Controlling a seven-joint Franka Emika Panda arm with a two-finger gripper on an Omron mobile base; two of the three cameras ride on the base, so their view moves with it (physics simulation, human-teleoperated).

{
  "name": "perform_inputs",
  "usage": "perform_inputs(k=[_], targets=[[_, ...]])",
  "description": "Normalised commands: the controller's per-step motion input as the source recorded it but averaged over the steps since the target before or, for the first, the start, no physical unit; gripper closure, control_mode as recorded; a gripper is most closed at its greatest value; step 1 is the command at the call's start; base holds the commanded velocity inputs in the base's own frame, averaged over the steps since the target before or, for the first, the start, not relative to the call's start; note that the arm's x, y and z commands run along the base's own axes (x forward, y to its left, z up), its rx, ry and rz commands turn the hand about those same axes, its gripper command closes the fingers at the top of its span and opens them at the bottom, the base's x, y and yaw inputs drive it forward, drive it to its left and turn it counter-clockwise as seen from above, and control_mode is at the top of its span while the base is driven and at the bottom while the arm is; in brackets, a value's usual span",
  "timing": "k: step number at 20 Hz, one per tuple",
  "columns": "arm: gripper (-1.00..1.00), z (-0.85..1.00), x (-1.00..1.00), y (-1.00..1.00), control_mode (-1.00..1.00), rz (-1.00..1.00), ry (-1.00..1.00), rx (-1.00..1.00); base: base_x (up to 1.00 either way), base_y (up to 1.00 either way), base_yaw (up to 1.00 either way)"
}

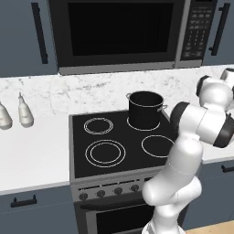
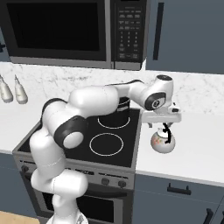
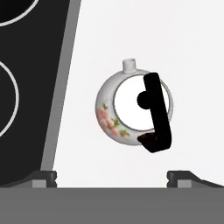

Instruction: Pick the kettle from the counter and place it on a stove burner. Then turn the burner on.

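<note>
Hand view, looking down along the pincer [image 3: 112,177]: we see its two dark fingertips [image 3: 43,177] at the lower left and lower right of the frame, spread wide with nothing between them. The kettle [image 3: 133,105] sits in the middle of the frame, just above the gap, so it lies almost straight ahead of the open jaws and slightly toward the right-hand tip. Its black handle [image 3: 155,113] runs nearly top to bottom of the frame, roughly crosswise to the line joining the two tips, which we judge a favourable alignment for closing across it. The short spout points to the top of the frame, the flower marks to the lower left. The kettle stands on the white surface [image 3: 188,52], close to but apart from the edge of the black cooktop [image 3: 26,87] at the left of the frame. In the right base view we find the pincer [image 2: 165,124] hanging directly over the kettle [image 2: 162,141] at centre right, close above the handle's arch. The stove burner [image 1: 105,152] with its two concentric rings lies at centre left of the left base view, bare, with the black pot [image 1: 145,109] behind it on another ring.
</note>
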Motion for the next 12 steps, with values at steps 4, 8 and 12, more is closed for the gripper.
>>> perform_inputs(k=[4, 8, 12], targets=[[-1.0, -0.07, 0.2, -0.13, -1.0, 0.0, 0.0, 0.03, 0.0, 0.0, 0.0], [-1.0, -0.16, 0.28, -0.15, -1.0, 0.0, 0.0, 0.07, 0.0, 0.0, 0.0], [-1.0, -0.23, 0.26, -0.15, -1.0, 0.0, 0.0, 0.07, 0.0, 0.0, 0.0]])
